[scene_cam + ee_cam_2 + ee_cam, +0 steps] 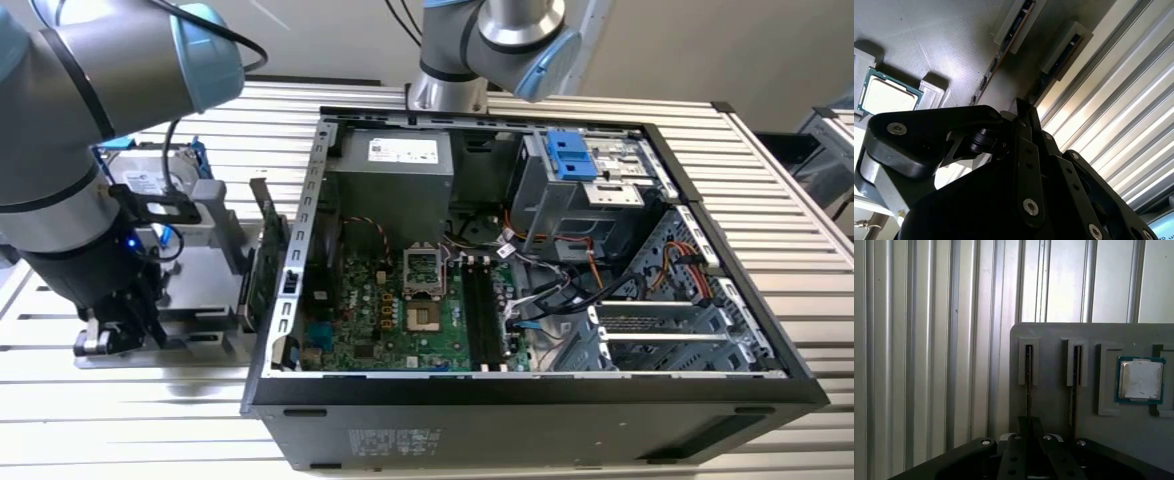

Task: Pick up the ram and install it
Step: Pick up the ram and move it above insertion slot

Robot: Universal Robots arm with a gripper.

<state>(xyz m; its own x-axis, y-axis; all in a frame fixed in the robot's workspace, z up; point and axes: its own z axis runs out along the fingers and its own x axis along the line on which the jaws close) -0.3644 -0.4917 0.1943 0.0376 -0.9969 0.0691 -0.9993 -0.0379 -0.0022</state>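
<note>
Computer case (534,250) on slatted table (787,170); fixture tray (211,285) just beside it, on the exterior view's left; in tray slots: ram (1028,385), second stick (1074,385) alongside; processor (1140,380) next over, in its recess.

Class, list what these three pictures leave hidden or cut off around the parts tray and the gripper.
1. First wrist view: the ram stands edge-on in a slot of the tray, hiding its chips; the gripper covers its near end.
2. Exterior view: the arm itself hides part of the tray.
3. First wrist view: the picture's edge cuts off the tray beyond the processor.
</note>
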